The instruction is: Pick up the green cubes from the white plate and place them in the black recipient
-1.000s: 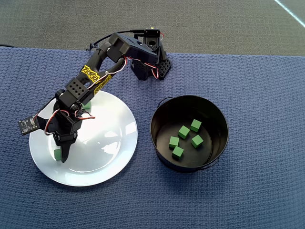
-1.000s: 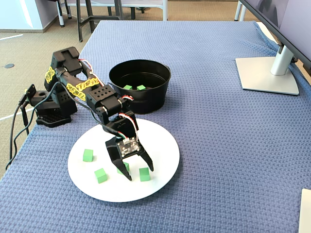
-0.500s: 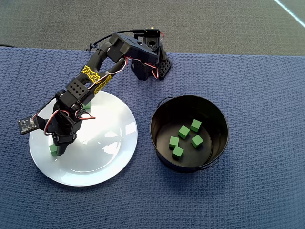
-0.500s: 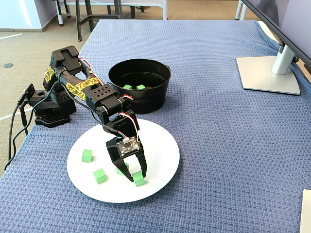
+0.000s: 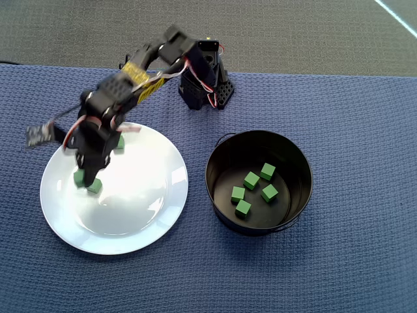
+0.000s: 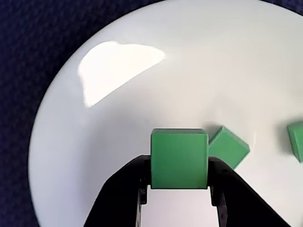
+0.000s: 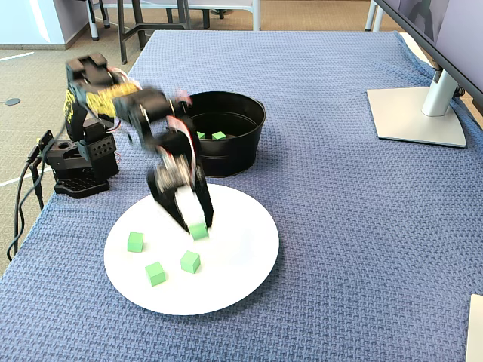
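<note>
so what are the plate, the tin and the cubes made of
White plate: glazed ceramic or melamine by its sharp window glare; which one is unclear. Black tin: likely painted metal, thin-walled, sheen inside, wire handle. Green cube in the tool: matte, crisp-edged, perhaps painted wood or foam.
</note>
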`<control>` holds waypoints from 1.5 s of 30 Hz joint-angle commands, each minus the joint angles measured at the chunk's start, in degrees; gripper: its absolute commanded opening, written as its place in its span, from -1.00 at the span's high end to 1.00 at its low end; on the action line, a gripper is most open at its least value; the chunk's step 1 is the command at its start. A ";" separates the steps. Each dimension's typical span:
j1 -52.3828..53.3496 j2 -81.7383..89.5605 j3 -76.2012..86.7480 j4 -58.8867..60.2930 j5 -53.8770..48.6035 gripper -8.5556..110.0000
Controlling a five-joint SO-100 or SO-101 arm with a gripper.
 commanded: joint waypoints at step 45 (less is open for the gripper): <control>-32.17 41.48 22.15 7.03 14.59 0.48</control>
